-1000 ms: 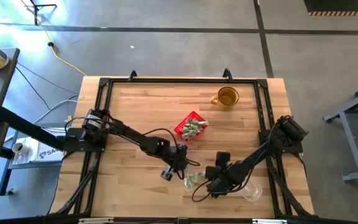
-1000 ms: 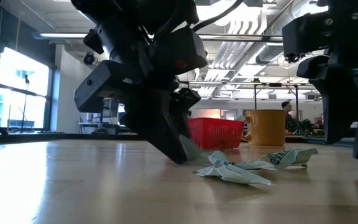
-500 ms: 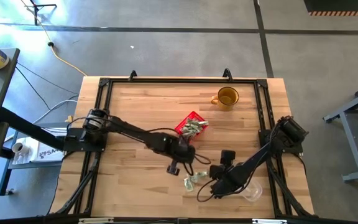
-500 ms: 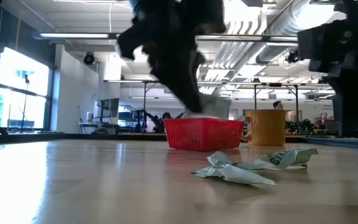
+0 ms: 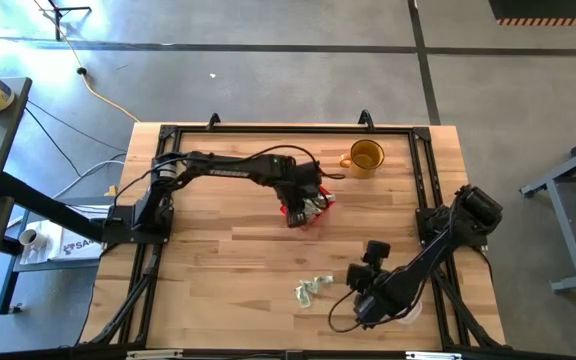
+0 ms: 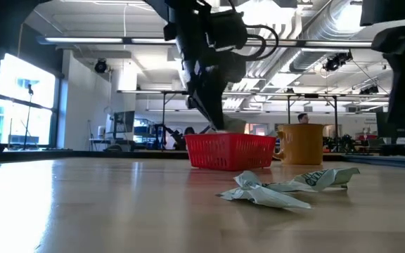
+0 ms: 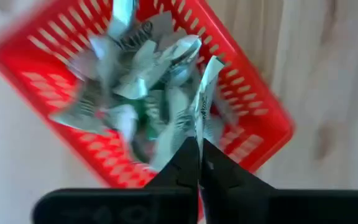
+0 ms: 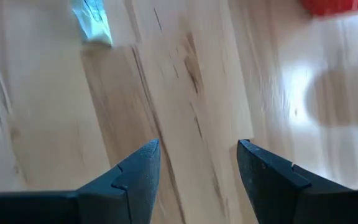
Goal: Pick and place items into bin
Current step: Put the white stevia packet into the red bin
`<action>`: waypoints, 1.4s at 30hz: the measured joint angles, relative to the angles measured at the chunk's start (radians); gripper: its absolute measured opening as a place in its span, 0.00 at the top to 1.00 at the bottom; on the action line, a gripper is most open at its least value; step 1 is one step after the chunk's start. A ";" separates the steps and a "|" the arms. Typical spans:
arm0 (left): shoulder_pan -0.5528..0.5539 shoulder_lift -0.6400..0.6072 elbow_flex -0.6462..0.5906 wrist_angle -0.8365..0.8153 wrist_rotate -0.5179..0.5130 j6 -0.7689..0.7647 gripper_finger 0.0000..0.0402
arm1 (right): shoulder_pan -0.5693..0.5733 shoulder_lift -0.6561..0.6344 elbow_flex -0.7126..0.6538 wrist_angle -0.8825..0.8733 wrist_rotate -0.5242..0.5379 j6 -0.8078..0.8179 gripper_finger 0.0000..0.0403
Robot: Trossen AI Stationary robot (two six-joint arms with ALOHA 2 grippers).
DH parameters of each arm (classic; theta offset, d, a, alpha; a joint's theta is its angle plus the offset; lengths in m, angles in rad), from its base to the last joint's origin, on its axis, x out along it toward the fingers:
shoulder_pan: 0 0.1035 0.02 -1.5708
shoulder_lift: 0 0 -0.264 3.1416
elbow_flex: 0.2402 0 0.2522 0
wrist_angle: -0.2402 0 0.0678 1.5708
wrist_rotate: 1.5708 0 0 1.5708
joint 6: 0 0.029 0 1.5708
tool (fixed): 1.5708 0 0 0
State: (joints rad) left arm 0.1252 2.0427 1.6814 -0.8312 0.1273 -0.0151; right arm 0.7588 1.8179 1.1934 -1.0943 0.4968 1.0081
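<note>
The worktop [image 5: 218,260] is a pale wooden butcher-block slab, framed by a dark metal rail along its edges. Near its middle sits the red bin [image 5: 309,205] (turned cornerwise to the planks), already heaped with the green-and-white items [image 7: 148,93]. Toward the back right stands an amber mug [image 5: 366,157], well apart from the bin. Nearer the front edge a few loose items [image 5: 314,290] lie crumpled together on the bare wood. Just beside the front right corner a clear plastic container [image 5: 408,309] rests on the wood, partly covered by an arm.
</note>
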 joint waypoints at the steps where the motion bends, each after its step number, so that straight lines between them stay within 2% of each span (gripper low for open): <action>1: 0.009 0.008 0.000 0.004 0.029 -0.054 0.89 | -0.002 0.000 0.000 0.011 0.011 -0.020 0.49; 3: 0.010 0.007 0.001 -0.012 0.011 -0.113 0.81 | -0.014 0.000 0.000 0.026 0.022 -0.057 0.49; 9: -0.026 -0.031 0.003 -0.025 -0.162 -0.176 0.59 | -0.049 0.001 0.000 0.012 0.069 -0.106 0.49; 13: -0.065 -0.077 0.003 -0.117 -0.186 -0.289 0.50 | -0.084 0.001 0.000 -0.053 0.108 0.192 0.51; 16: -0.107 -0.114 0.002 -0.193 -0.187 -0.364 0.48 | -0.120 -0.025 -0.053 0.095 0.028 0.234 0.55; 18: -0.149 -0.140 0.003 -0.197 -0.186 -0.373 0.49 | -0.126 -0.051 -0.121 0.295 -0.049 0.097 0.58; 20: -0.208 -0.148 0.003 -0.190 -0.138 -0.317 0.50 | -0.121 -0.079 -0.197 0.484 -0.124 -0.048 0.62; 23: -0.297 -0.145 0.001 -0.210 -0.109 -0.249 0.53 | -0.116 -0.105 -0.268 0.632 -0.179 -0.181 0.66; 28: -0.400 -0.140 -0.074 -0.200 -0.163 -0.319 0.55 | -0.116 -0.110 -0.279 0.658 -0.167 -0.361 0.63; 35: -0.512 -0.140 -0.155 -0.117 -0.162 -0.483 0.54 | -0.154 -0.103 -0.275 0.819 -0.192 -0.657 0.42; 38: -0.547 -0.140 -0.173 -0.076 -0.166 -0.549 0.54 | -0.183 -0.092 -0.275 0.826 -0.193 -0.719 0.35; 42: -0.584 -0.141 -0.173 -0.077 -0.220 -0.617 0.54 | -0.221 -0.053 -0.275 0.844 -0.226 -0.763 0.34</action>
State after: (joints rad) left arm -0.4586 1.9015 1.5085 -0.9084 -0.0931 -0.6321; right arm 0.5378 1.7648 0.9180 -0.2501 0.2712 0.2454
